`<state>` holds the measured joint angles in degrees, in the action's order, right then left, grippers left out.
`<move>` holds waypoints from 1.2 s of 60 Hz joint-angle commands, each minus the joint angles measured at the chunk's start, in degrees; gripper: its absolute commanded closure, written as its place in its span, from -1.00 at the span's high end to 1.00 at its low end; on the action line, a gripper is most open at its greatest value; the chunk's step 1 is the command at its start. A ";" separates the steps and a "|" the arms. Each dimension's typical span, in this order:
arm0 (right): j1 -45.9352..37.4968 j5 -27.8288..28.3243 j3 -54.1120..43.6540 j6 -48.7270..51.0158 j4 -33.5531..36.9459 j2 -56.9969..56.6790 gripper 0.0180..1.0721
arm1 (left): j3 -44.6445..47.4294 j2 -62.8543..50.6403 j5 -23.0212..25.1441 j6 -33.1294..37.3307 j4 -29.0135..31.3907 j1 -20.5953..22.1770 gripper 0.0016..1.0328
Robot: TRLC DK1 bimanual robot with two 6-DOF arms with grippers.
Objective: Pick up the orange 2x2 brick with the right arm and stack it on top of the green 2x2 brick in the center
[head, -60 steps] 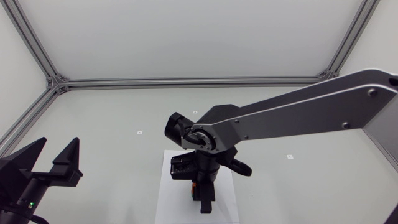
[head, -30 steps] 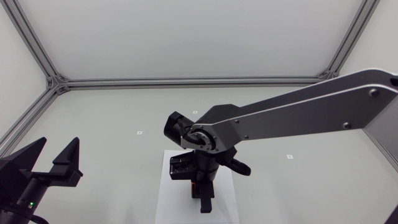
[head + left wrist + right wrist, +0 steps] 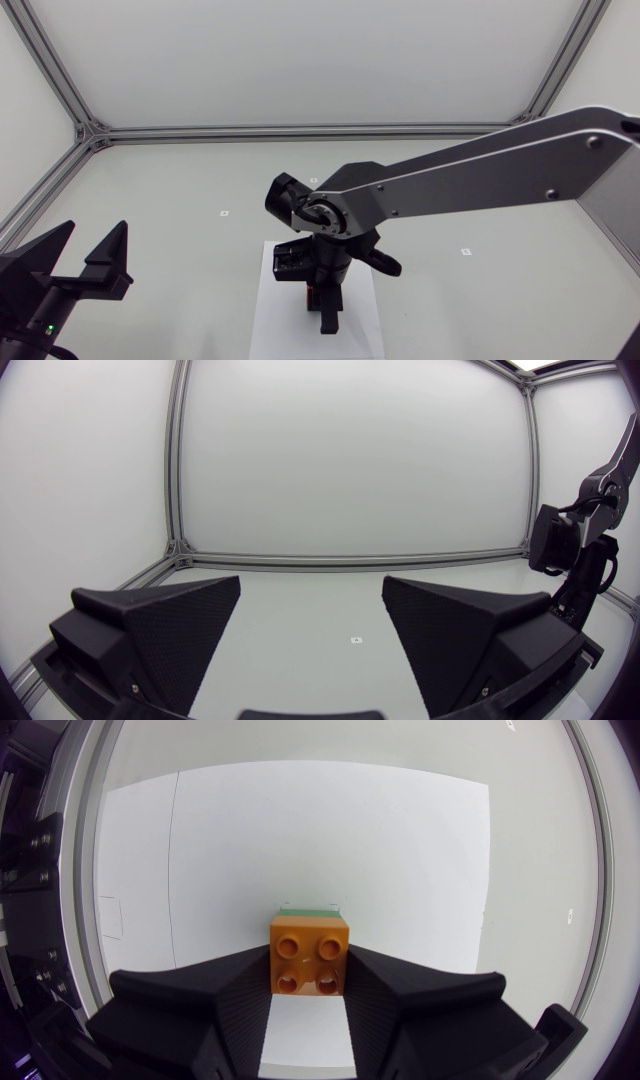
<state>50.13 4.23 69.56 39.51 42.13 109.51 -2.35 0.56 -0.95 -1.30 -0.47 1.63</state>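
— What is the left gripper (image 3: 92,238) doing?
— Nothing. It sits parked at the left with its fingers wide apart, just as a second ago.
— And in the middle?
— The right gripper (image 3: 327,318) has drifted slightly back over the white sheet (image 3: 265,320), clamped on the orange brick (image 3: 309,955). The green brick (image 3: 308,907) shows as a sliver just beyond it and is probably underneath, though whether the studs have seated is unclear. It looks like final alignment.

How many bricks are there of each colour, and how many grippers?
orange brick: 1
green brick: 1
grippers: 2 (left gripper, right gripper)
Total: 4
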 commanded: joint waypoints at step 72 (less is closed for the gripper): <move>0.76 0.25 -0.39 2.68 0.94 0.79 -0.48 | 2.35 0.23 0.16 0.33 0.65 0.04 0.92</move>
<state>50.19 4.29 70.91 40.77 42.00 110.89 -2.35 0.56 -0.95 -1.30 -0.47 1.63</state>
